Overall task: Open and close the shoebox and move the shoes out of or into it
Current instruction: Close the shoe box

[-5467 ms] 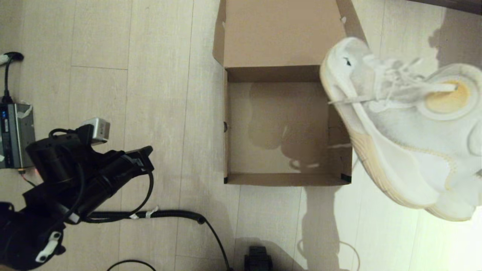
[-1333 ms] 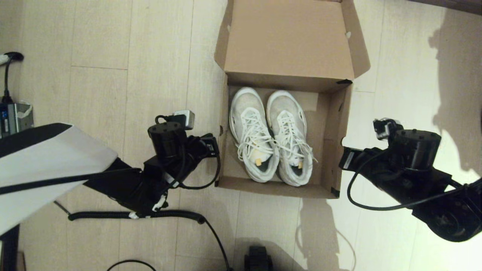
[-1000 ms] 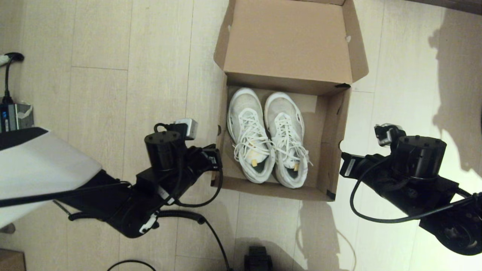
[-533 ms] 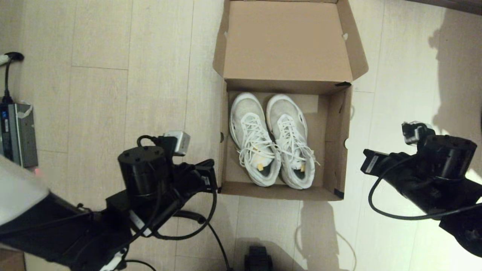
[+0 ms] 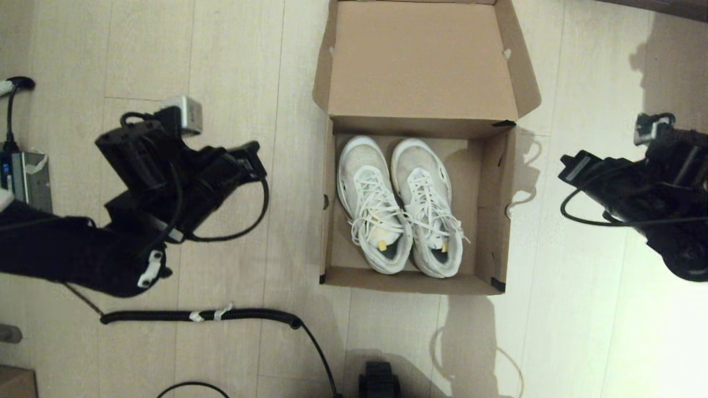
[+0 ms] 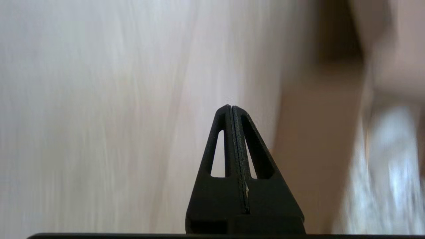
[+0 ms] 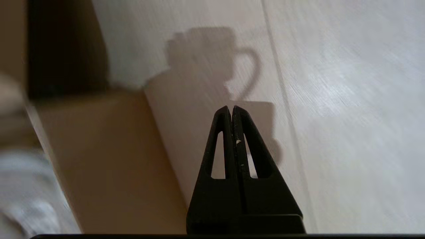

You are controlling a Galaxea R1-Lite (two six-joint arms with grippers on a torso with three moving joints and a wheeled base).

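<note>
Your left tool (image 5: 251, 152) has moved away from the shoebox (image 5: 500, 204) since half a second ago: it was low beside the near-left corner, and now it hangs well apart from the left wall, over the floor (image 5: 232, 66). Your right tool (image 5: 569, 166) has also drawn back from the right wall and sits farther to the right. In both wrist views the fingers are pressed together and pinch nothing: left tool (image 6: 231, 108), right tool (image 7: 231, 108). Each arm reaches inward, with its tip pointing toward the box.

The shoebox has stayed in place on the floor, with its flap lid (image 5: 420, 61) open and leaning away from you. The shoes (image 5: 401, 204) lie side by side inside it, toes toward the lid, nearer to the left wall.

A coiled black cable (image 5: 210, 316) runs over the floor near the left arm, and a grey power unit (image 5: 25, 174) lies at the far left edge. Nothing stands between the tools and the box.
</note>
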